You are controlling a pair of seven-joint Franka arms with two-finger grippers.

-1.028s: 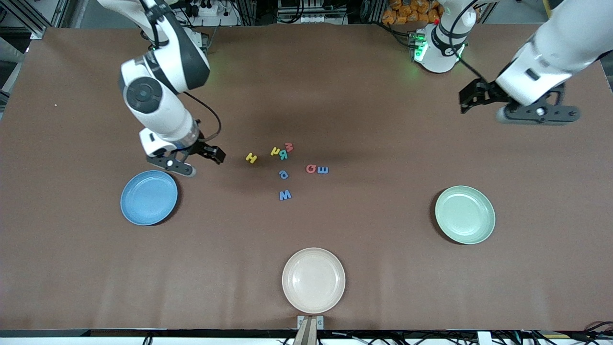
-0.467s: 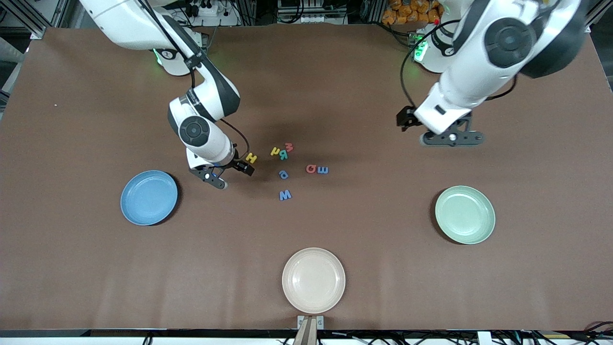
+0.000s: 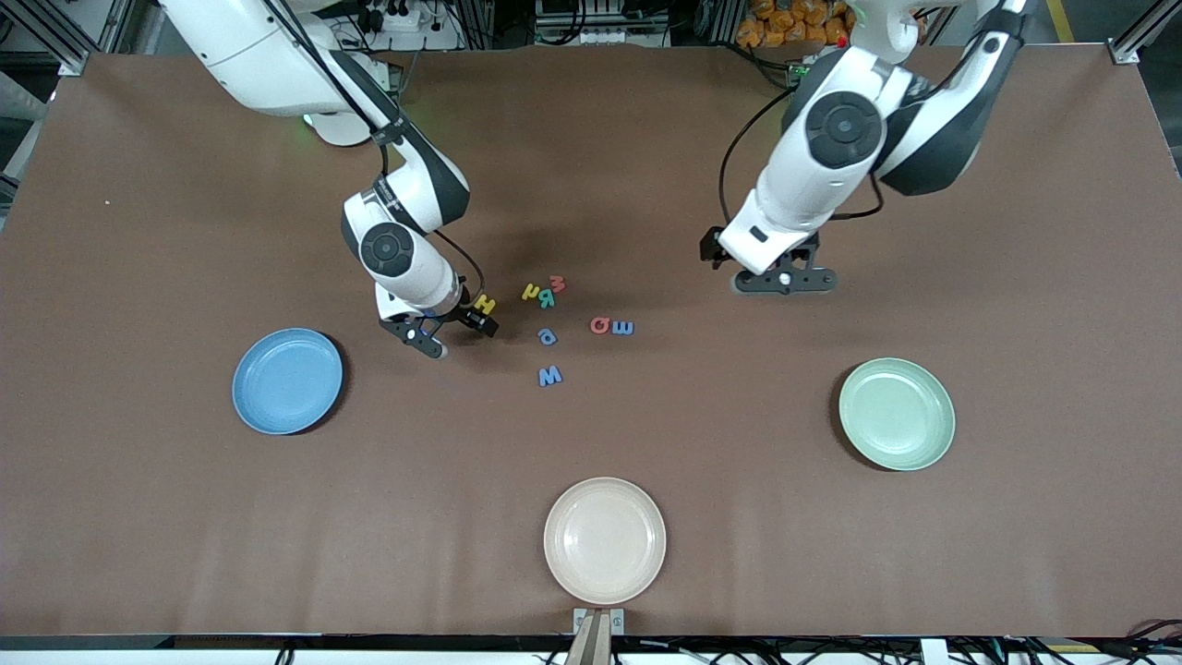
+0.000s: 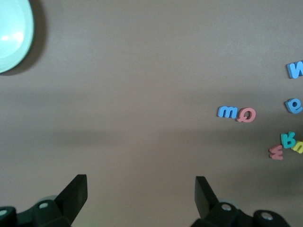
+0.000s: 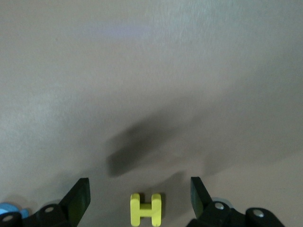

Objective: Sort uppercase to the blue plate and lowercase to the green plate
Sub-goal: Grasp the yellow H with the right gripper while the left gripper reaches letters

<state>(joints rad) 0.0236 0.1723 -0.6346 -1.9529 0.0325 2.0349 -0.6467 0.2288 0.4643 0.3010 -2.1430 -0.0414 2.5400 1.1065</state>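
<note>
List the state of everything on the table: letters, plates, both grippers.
Right gripper: open, fingers either side of the yellow H.
Left gripper: open, empty, over bare table.
Yellow H: flat on the table, not gripped.
Other letters: loose on the table, unsorted.
Blue plate: empty.
Green plate: empty.
Cream plate: empty.

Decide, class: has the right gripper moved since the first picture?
Yes. The right gripper has moved away from the blue plate and toward the yellow H, which it now straddles.

Both end effectors (image 3: 447, 325) (image 3: 774, 272) hang over the table, the right low and the left high, fingers spread.
</note>
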